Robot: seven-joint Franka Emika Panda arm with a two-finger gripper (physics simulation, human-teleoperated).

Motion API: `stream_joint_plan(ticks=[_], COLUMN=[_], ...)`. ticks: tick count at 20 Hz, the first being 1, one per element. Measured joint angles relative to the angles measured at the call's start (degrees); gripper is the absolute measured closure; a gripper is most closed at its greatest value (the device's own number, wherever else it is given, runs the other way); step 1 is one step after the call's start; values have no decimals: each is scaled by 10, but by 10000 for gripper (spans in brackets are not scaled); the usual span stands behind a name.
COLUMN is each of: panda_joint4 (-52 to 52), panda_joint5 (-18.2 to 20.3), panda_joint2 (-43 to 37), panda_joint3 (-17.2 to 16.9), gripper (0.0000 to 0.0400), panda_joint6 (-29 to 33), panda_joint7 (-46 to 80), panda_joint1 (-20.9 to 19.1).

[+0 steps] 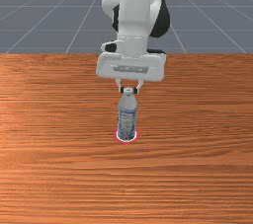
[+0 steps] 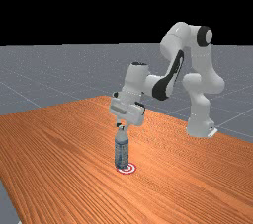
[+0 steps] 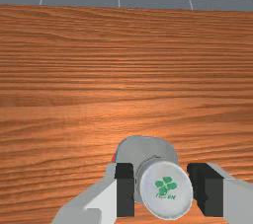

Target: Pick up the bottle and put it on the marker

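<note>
The gripper is at the bottle's top in the front view, a finger on each side. In the far view, the gripper holds the same place above the table. The wrist view has the gripper shut on the bottle at its cap and neck. Clear and blue-labelled, the bottle is nearly upright, its base over the red-and-white marker. In the far view the bottle overlaps the left part of the marker; whether its base touches down I cannot tell.
The wooden table spreads around the bottle and marker. Its edge nearest the arm's base runs behind the hand in the front view, with grey floor beyond.
</note>
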Motion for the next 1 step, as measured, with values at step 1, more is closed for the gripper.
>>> stream_joint_plan(ticks=[1], panda_joint4=[-1], panda_joint5=[-1], panda_joint2=[1], panda_joint3=[-1], gripper=[143], panda_joint6=[3], panda_joint7=[1], panda_joint1=[0])
